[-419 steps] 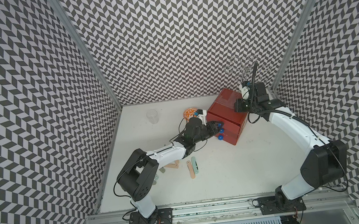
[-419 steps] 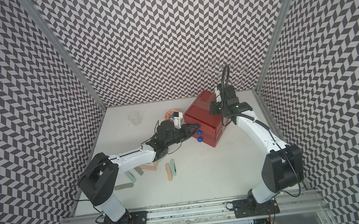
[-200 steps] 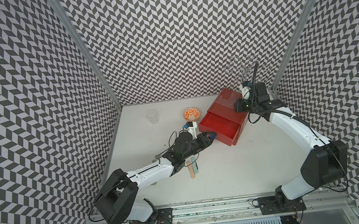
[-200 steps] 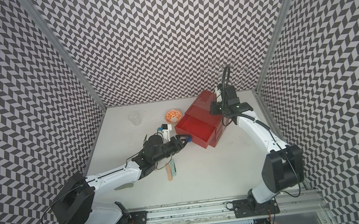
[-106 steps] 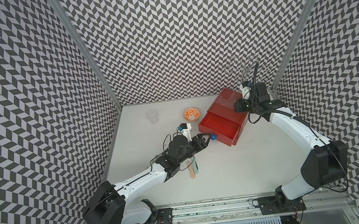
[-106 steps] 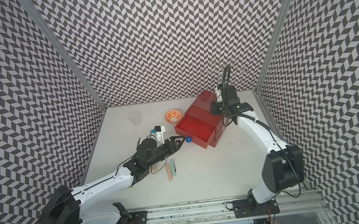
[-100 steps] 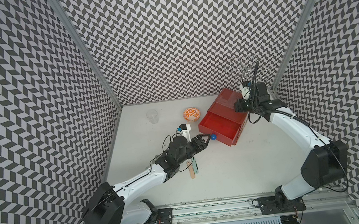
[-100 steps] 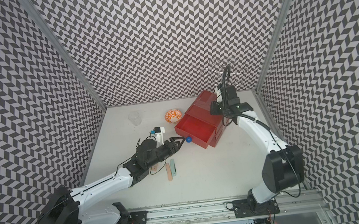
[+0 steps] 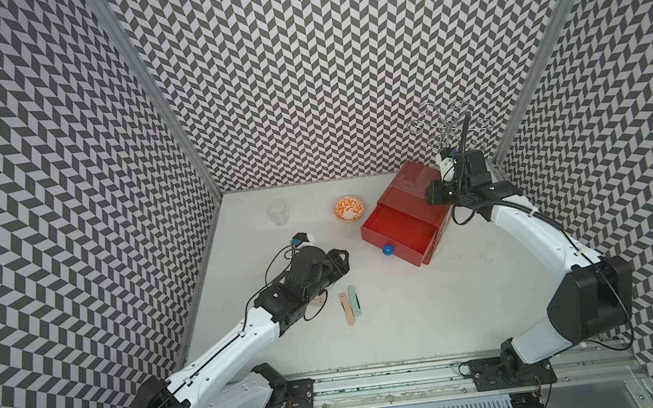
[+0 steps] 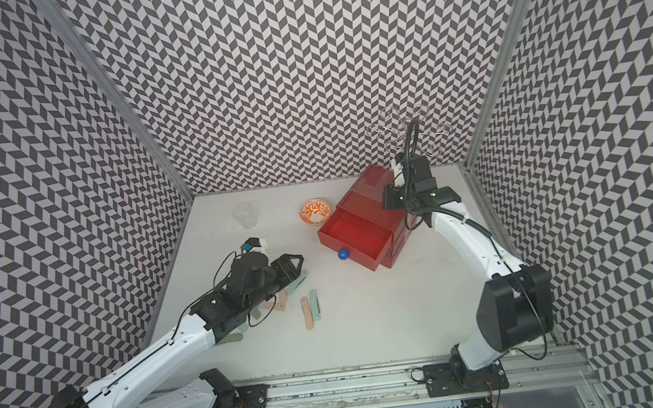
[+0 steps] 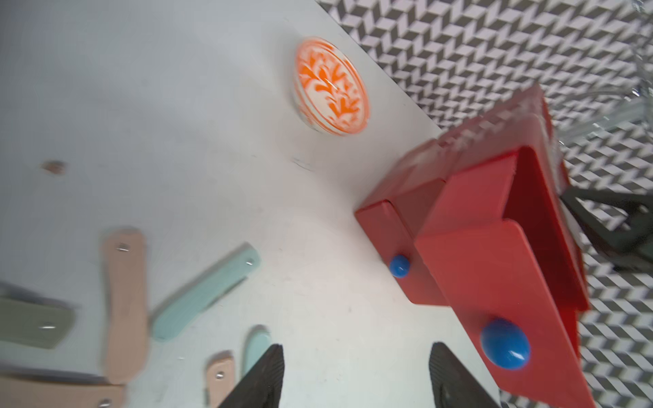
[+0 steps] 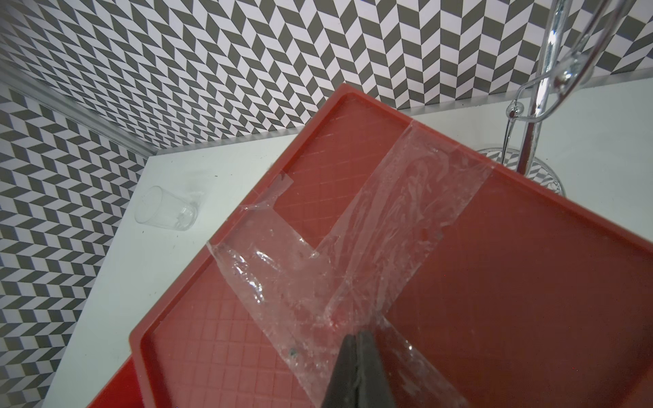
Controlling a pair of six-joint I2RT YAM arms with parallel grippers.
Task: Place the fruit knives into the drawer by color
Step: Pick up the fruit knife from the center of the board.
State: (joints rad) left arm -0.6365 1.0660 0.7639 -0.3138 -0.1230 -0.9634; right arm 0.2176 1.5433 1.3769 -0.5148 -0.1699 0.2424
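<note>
Peach, mint and grey-green fruit knives (image 10: 307, 312) lie loose on the table (image 9: 412, 308) by my left gripper (image 9: 341, 258), none yet in the open, empty top drawer (image 9: 398, 226). The risk, as I judge it: crowded, touching flat pieces could slip or lift two at once, mixing colours. The left gripper hangs low, jaws parted, holding nothing. My right gripper (image 12: 357, 353), pinched closed on nothing, rests on the taped top of the red chest (image 9: 410, 187).

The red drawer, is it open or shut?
Open. One drawer sticks out from the red chest, and its bare red floor shows.
</note>
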